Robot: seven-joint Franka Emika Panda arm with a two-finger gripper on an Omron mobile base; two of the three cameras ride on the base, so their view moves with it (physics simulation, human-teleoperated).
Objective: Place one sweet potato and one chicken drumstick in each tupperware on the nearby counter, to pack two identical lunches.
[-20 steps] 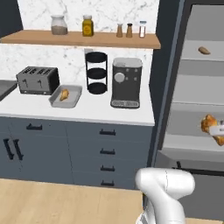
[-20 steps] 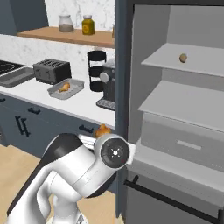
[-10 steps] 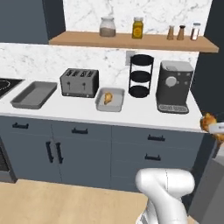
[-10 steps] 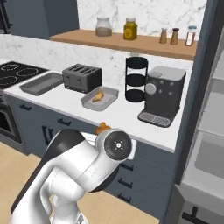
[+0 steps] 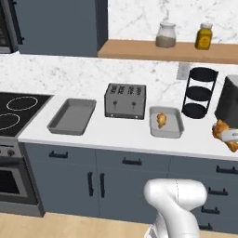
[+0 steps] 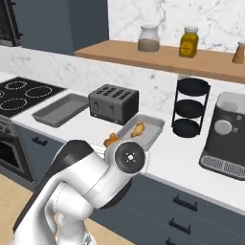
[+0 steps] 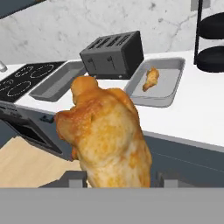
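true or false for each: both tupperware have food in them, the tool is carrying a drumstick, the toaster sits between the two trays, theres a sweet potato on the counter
1. Both tupperware hold food: false. The right tupperware holds one chicken drumstick; the left tupperware holds none.
2. The tool carries a drumstick: true, a second drumstick sits in it.
3. The toaster stands between the two trays: true.
4. A sweet potato lies on the counter: false, I see none there.

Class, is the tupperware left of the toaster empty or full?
Empty: the left tupperware shows bare grey floor; the other tupperware holds one chicken drumstick.
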